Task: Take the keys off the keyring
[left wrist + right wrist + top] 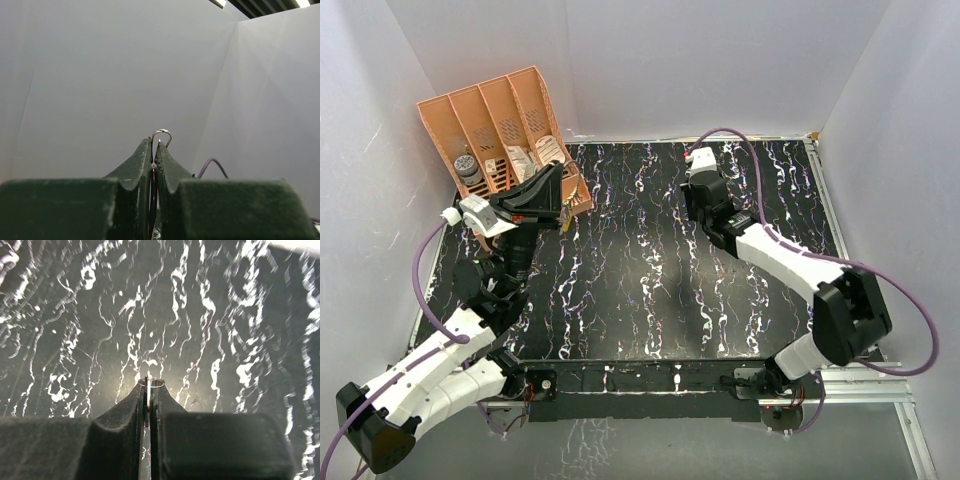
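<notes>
My left gripper is raised above the table's left rear, beside the orange organizer. It is shut on the keyring, whose thin silvery wire arc pokes out above the fingertips in the left wrist view. In the top view a small yellowish bit hangs just under those fingertips; it looks like the yellow key. My right gripper is over the rear middle of the table. It is shut on a thin light metallic piece, apparently a key, with a small silvery ring at its fingertips. The two grippers are well apart.
An orange slotted organizer holding small items stands at the back left, close behind my left gripper. The black marbled table is enclosed by white walls on three sides. Purple cables loop from both arms.
</notes>
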